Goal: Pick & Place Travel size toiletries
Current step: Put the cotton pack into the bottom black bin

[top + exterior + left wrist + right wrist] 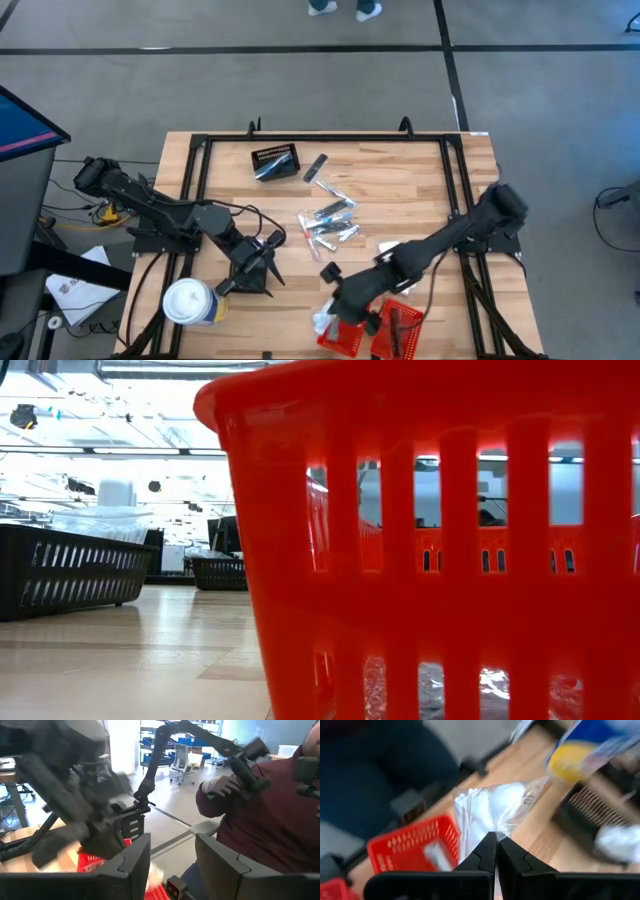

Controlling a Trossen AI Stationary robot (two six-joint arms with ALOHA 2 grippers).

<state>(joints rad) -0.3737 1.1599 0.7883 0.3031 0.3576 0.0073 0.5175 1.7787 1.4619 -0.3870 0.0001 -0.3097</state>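
A red basket (pixel 440 540) fills the low view, standing at the table's (pixel 400 170) near edge. The right claw (pixel 496 840) is pinched shut on a clear-wrapped white packet (pixel 490 812), holding it just above the red basket. More toiletries (pixel 328 222) lie scattered mid-table, and one silvery piece sits in the black basket (pixel 275 162) at the far side. The left claw (pixel 172 847) hovers beside the white lidded cup (pixel 190 302), its fingers apart and holding nothing. A person's hand (pixel 220 787) shows beyond the table.
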